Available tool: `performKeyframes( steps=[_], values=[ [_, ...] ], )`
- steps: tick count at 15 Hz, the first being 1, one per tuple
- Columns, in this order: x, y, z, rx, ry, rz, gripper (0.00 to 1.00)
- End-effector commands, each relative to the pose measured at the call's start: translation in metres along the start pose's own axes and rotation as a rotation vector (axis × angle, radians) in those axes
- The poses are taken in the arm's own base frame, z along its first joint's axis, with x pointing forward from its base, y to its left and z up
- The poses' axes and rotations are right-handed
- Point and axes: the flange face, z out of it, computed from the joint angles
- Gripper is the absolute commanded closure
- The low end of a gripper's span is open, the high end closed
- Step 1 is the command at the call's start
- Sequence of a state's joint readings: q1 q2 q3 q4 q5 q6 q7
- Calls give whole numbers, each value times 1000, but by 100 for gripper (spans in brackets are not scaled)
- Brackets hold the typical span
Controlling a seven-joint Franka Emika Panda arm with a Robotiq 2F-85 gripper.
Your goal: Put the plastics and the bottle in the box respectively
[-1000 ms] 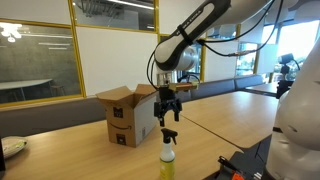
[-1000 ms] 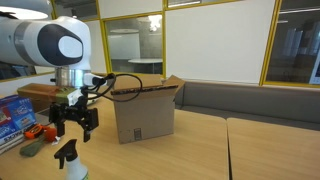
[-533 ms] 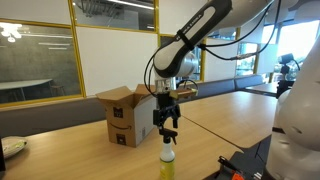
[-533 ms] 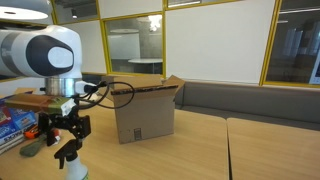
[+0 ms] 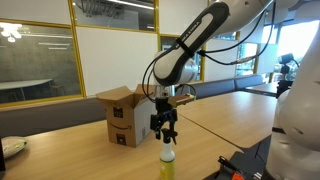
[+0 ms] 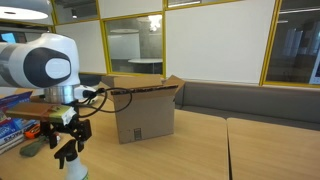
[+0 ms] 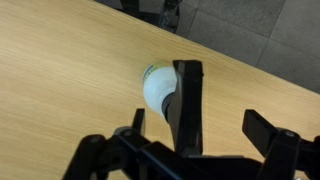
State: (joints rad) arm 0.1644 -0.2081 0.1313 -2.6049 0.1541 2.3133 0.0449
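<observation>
- Hanging in the lower centre of an exterior view, the fingers (image 5: 158,130) straddle the head of the bottle (image 5: 167,158), which stands on the tabletop (image 5: 230,105) right of the box (image 5: 128,112).
- In an exterior view, the bottle (image 6: 72,166) stands at lower left and the box (image 6: 145,112) mid-frame.
- In the wrist view the fingers (image 7: 268,128) are spread and released, with the bottle's (image 7: 157,88) head at centre frame between them.

The bottle (image 5: 167,160) has a yellow-green body and a black spray head; in the wrist view its top (image 7: 156,88) reads white with a faint green rim. The box (image 6: 145,112) is plain brown cardboard with a black printed mark on one side panel. The desk (image 7: 60,70) is light wood with fine straight grain. The jaws are matt black. The arm (image 5: 195,35) has white shells with black joints and black cabling.
</observation>
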Motion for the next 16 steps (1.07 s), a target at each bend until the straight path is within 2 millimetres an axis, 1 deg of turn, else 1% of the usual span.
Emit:
performKeyframes(
  steps=[1,11,12,15,16],
  values=[
    [0,-3,6,11,28,-4,0],
    [-3,-2,17,15,21,-6,0],
    [-2,-2,18,14,21,-7,18],
    [-2,-1,19,13,24,-7,42],
    [-2,-1,20,13,24,-7,51]
  ],
)
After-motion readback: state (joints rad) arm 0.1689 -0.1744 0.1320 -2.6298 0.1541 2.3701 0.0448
